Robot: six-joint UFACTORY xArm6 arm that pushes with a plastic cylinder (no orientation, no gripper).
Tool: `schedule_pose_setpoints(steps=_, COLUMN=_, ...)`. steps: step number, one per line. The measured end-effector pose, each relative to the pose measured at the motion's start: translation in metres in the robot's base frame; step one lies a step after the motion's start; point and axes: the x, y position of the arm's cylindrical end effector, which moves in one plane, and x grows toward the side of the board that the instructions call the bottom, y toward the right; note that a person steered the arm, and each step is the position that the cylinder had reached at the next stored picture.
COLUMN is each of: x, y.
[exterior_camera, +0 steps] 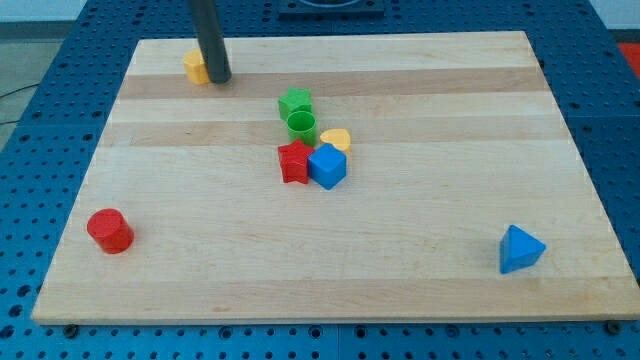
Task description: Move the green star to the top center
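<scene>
Standing at the table's [420, 250] top left beside a yellow block [195, 67], my tip [219, 79], a bare rod with no claw to open or close, has the green star [295, 101] lying to the view's right and slightly below.

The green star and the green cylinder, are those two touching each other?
Touching. In the camera view the green star sits directly against the green cylinder just below it, with no board showing between them.

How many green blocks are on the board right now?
2. The green star sits above the board's centre, and the green cylinder touches it just below, heading the cluster. My tip is far to their left; none seem hidden.
</scene>
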Motion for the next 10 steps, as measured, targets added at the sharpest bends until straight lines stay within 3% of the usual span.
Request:
schedule_pose_setpoints(steps=1, x=-0.009, y=-0.033)
schedule_pose_setpoints(steps=2, x=0.016, y=-0.029)
schedule_pose_setpoints(steps=3, x=0.071, y=-0.012)
schedule_pose_setpoints(steps=4, x=0.09, y=0.064)
schedule_pose_setpoints(steps=6, x=0.075, y=0.225)
schedule_pose_setpoints(steps=7, x=0.041, y=0.228)
schedule_pose_setpoints(steps=8, x=0.08, y=0.233)
schedule_pose_setpoints(steps=10, x=0.088, y=0.177)
